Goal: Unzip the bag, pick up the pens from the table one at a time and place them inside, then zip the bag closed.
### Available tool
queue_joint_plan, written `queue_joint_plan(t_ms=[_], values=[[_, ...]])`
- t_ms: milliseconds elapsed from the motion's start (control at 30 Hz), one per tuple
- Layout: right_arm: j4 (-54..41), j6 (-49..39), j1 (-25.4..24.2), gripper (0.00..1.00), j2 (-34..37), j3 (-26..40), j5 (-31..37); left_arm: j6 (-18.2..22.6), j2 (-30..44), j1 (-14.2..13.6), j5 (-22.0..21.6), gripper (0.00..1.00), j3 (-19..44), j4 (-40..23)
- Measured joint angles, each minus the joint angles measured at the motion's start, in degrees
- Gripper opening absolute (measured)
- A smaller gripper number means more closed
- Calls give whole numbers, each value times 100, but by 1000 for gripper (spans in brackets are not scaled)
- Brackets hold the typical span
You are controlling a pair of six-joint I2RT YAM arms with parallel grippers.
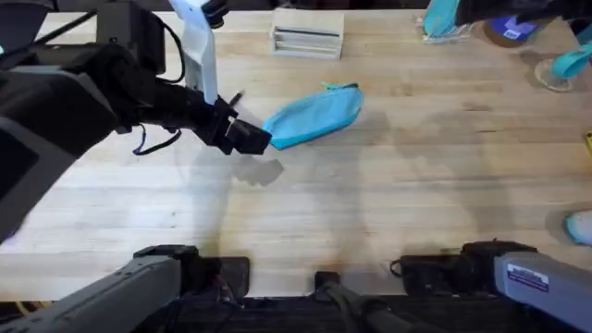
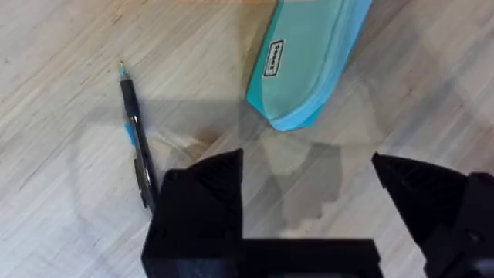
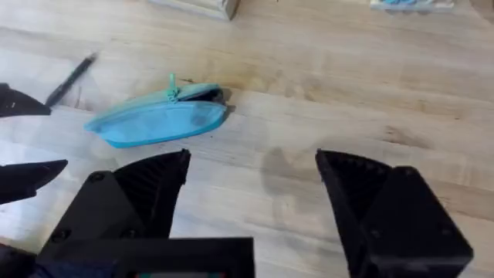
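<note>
The light-blue bag [image 1: 314,116] lies flat on the table [image 1: 388,203] at centre back, its teal zipper along the far edge. In the right wrist view the bag [image 3: 158,120] shows a small dark gap at its wider end. One dark pen [image 1: 236,97] lies just left of the bag; it also shows beside the bag [image 2: 309,62] as the pen [image 2: 135,139]. My left gripper [image 1: 245,137] hovers open at the bag's near-left tip, holding nothing [image 2: 309,185]. My right gripper [image 3: 251,177] is open and holds nothing, well short of the bag.
A white box [image 1: 307,39] stands at the back behind the bag. Turquoise items [image 1: 442,20] and a jar with a blue label sit at the back right. The right arm [image 1: 518,273] reaches out over the back right.
</note>
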Motion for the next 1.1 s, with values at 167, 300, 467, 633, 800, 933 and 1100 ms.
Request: queue_joint_plan(t_ms=[167,300,467,633,800,933,1100], values=[[81,1,0,996,237,0,0,4,387,-78,19,993,-7,281],[250,0,10,997,251,0,0,10,850,-359,21,993,-7,661],[359,0,72,995,253,0,-2,15,1358,-738,24,993,-8,1126],[407,-1,79,995,253,0,-2,-76,1355,-739,87,993,-9,1318],[420,-1,79,996,253,0,-2,-120,1355,-737,266,993,-9,1491],[422,-1,79,996,253,0,-2,-125,1355,-739,539,993,-9,1525],[422,-1,79,996,253,0,-2,-139,1355,-739,667,993,-9,1389]])
